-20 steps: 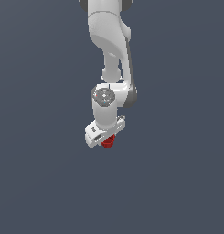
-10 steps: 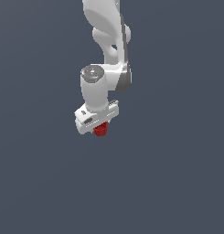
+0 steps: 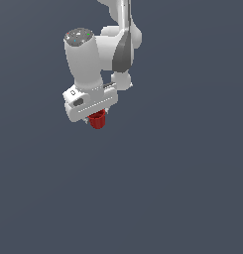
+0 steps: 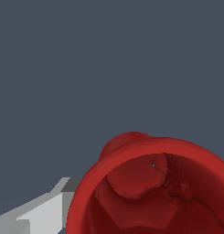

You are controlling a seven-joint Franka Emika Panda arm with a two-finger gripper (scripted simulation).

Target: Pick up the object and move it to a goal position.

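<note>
Exterior view: the white Panda arm reaches down from the upper edge against a uniform grey-blue background. The fingers are largely hidden behind the white hand housing. A small red cup projects just below the housing, its upper part concealed by it and its tapered body pointing downward. No supporting surface is distinguishable beneath the cup.

Wrist view: the cup fills the lower part of the picture, its wide rim turned toward the camera and its interior visible. One pale grey finger lies against the outer wall of the cup; the fingers pinch the cup at its rim.
</note>
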